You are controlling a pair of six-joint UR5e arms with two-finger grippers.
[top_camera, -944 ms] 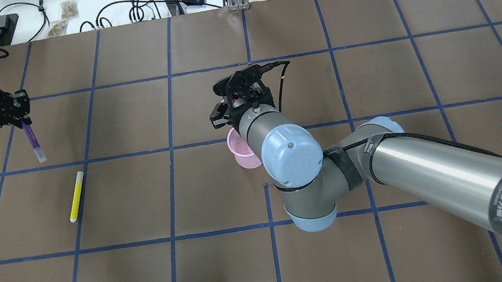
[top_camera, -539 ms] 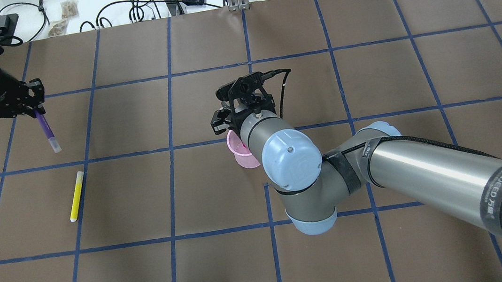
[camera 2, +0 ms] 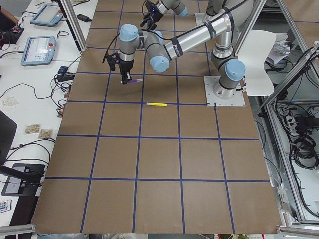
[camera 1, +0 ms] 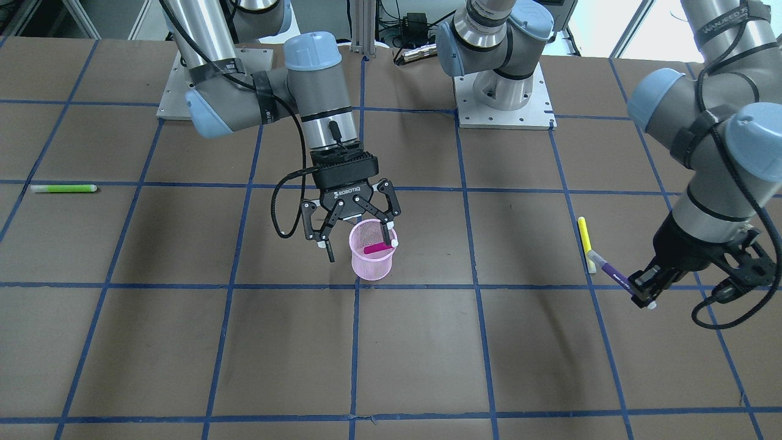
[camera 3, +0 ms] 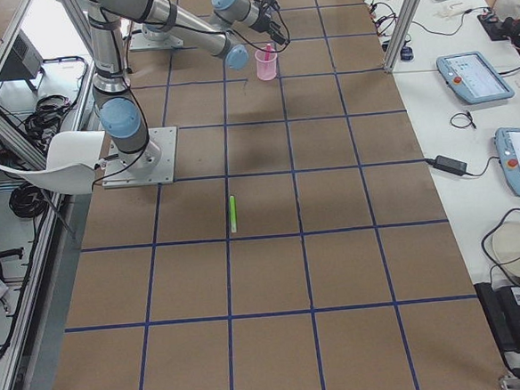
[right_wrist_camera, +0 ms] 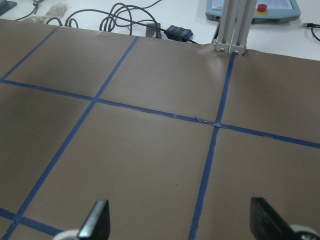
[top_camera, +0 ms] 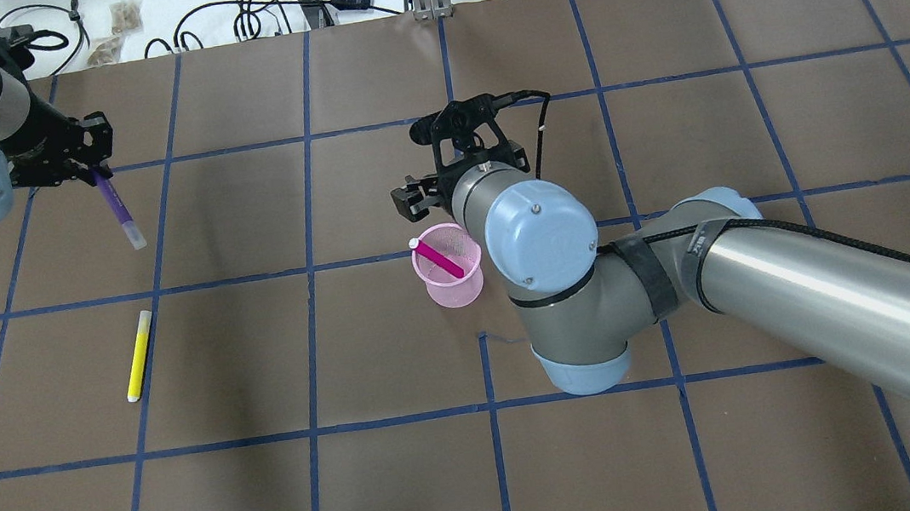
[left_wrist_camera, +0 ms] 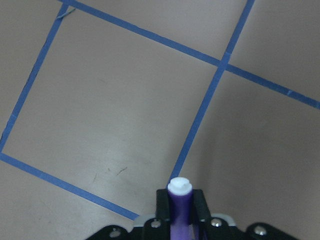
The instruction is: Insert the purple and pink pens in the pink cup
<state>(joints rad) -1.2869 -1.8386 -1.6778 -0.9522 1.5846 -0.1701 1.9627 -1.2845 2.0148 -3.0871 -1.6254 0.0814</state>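
Note:
The pink mesh cup [top_camera: 451,283] stands upright mid-table, also in the front view [camera 1: 371,264]. The pink pen [top_camera: 440,259] leans inside it, white end on the rim [camera 1: 379,247]. My right gripper [camera 1: 360,249] is open and empty, just above and behind the cup; its fingers [right_wrist_camera: 97,222] are spread wide in the right wrist view. My left gripper [top_camera: 89,164] is shut on the purple pen [top_camera: 115,207] and holds it above the table at the far left, its white tip slanting down. The pen also shows in the front view [camera 1: 611,271] and in the left wrist view [left_wrist_camera: 179,200].
A yellow pen [top_camera: 137,356] lies on the table near the left arm, also in the front view [camera 1: 584,237]. A green pen [camera 1: 64,188] lies far out on the robot's right side. Cables and boxes sit beyond the far edge [top_camera: 272,6].
The right gripper has let the pink pen go into the cup and moved slightly to the right. The left arm has carried the purple pen up and to the right.

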